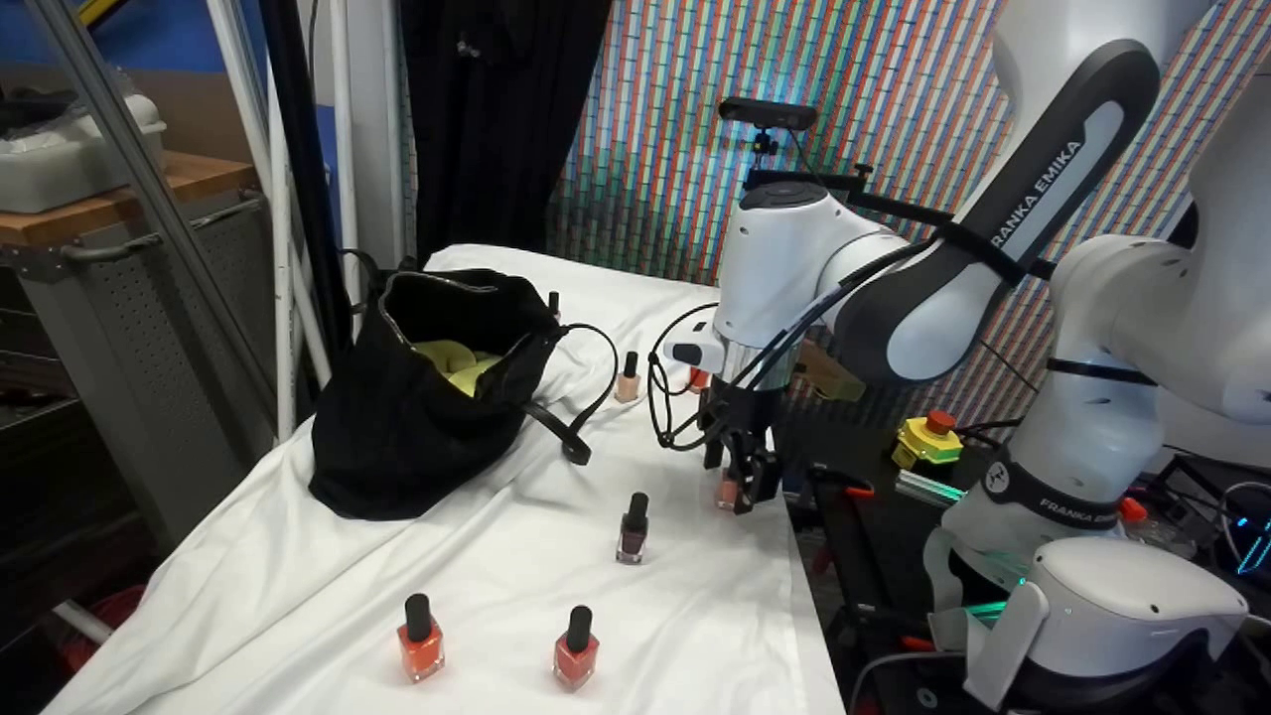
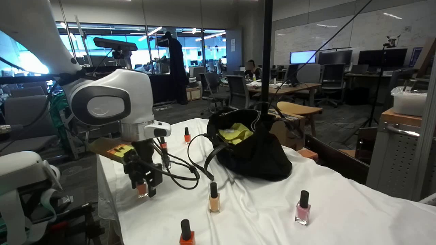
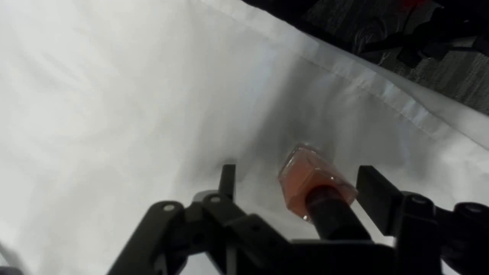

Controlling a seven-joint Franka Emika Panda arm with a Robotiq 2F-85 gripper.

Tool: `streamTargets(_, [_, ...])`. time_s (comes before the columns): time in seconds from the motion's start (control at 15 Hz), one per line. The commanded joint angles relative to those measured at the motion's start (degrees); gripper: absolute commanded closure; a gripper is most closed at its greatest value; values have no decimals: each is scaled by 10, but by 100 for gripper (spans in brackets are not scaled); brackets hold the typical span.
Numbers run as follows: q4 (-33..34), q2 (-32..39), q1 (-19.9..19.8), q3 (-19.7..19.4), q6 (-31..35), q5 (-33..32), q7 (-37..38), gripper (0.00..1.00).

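Observation:
My gripper (image 3: 297, 168) points down and stands open around a salmon-coloured nail polish bottle (image 3: 301, 183) with a black cap. The bottle is closer to the right finger (image 3: 376, 198) in the wrist view; whether they touch I cannot tell. A gap separates it from the left finger (image 3: 228, 181). In both exterior views the bottle's glass (image 1: 728, 493) (image 2: 141, 190) shows low between the fingers, partly hidden. A dark bottle (image 1: 633, 536) stands nearby. Toward the front of that view are an orange bottle (image 1: 422, 647) and a red bottle (image 1: 576, 657).
A black bag (image 1: 417, 457) (image 2: 255, 163) lies open on the white cloth, yellow material (image 2: 236, 133) inside. A peach bottle (image 1: 627, 385) stands beside its strap. Elsewhere are pink (image 2: 302, 211) and red (image 2: 187, 139) bottles. The cloth's edge (image 3: 366, 82) runs close to the gripper.

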Motion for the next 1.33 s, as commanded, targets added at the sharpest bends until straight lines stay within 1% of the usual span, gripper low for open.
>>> streamTargets(0.0, [1, 11, -6, 9, 6, -3, 2, 46])
streamTargets(0.2, [1, 8, -5, 11, 4, 4, -3, 67])
streamTargets(0.4, [0, 4, -6, 11, 0, 9, -6, 85])
streamTargets(0.53, [0, -2, -6, 10, -9, 12, -7, 85])
streamTargets(0.6, [2, -5, -8, 9, -15, 0, 3, 85])
streamTargets(0.87, [25, -19, -10, 8, -70, -21, 25, 85])
streamTargets(1.0, [48, -27, -10, 8, -104, -18, 30, 85])
streamTargets(1.27, [115, -25, -11, 8, -155, -24, 63, 85])
